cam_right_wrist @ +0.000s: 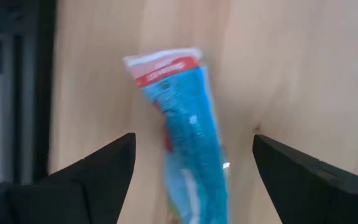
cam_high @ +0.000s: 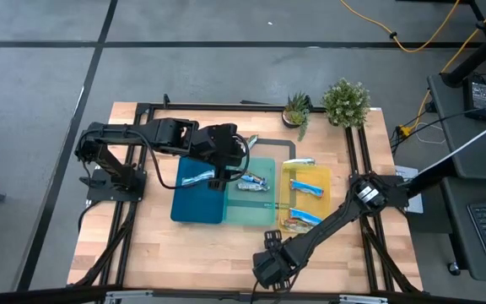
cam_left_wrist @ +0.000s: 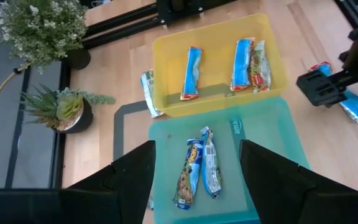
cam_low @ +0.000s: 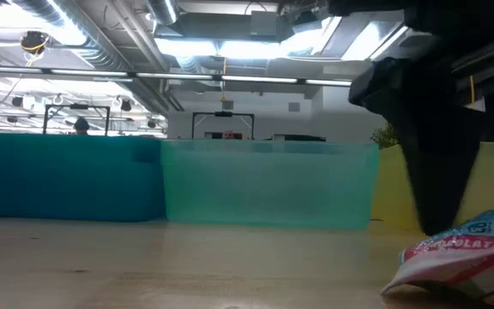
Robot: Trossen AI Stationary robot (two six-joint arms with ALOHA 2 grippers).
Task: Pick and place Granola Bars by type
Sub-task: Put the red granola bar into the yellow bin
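Wooden worktop (cam_high: 142, 245) carries three trays; we count two Granola Bars in the teal tray (cam_left_wrist: 272, 130), three in the yellow tray (cam_left_wrist: 166, 62). Right end effector (cam_right_wrist: 194, 155) (fingers apart) straddles a loose blue bar (cam_right_wrist: 188, 124); left end effector (cam_left_wrist: 197, 180) hovers apart, empty

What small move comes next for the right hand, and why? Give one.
Probably lower the right hand straight down and close. Its fingers stand open on either side of the blue foil-wrapped granola bar with a red-and-white end, which lies loose on the wooden table, outside the trays.
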